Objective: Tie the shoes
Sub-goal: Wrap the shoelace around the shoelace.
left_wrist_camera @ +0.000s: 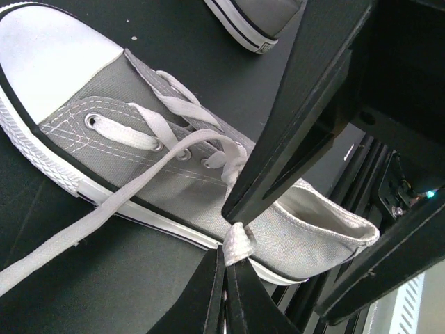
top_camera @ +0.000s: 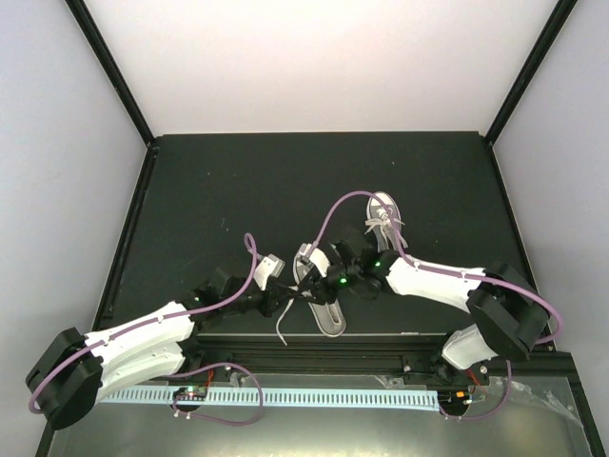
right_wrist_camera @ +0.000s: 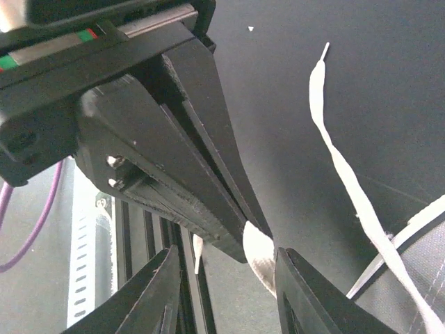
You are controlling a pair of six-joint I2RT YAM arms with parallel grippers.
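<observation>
Left tool [left_wrist_camera: 224, 275] clamped on lace [left_wrist_camera: 237, 243] beside shoe [left_wrist_camera: 174, 160] at 6 o'clock of surface [top_camera: 209, 190]; right tool [right_wrist_camera: 228, 256] jaws apart around same lace. Best: pinch lace only, clear of left tool, hold taut.

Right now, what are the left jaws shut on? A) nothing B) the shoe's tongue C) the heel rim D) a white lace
D: the left wrist view shows the left gripper with its jaws pinched on a white lace beside the grey shoe.
</observation>
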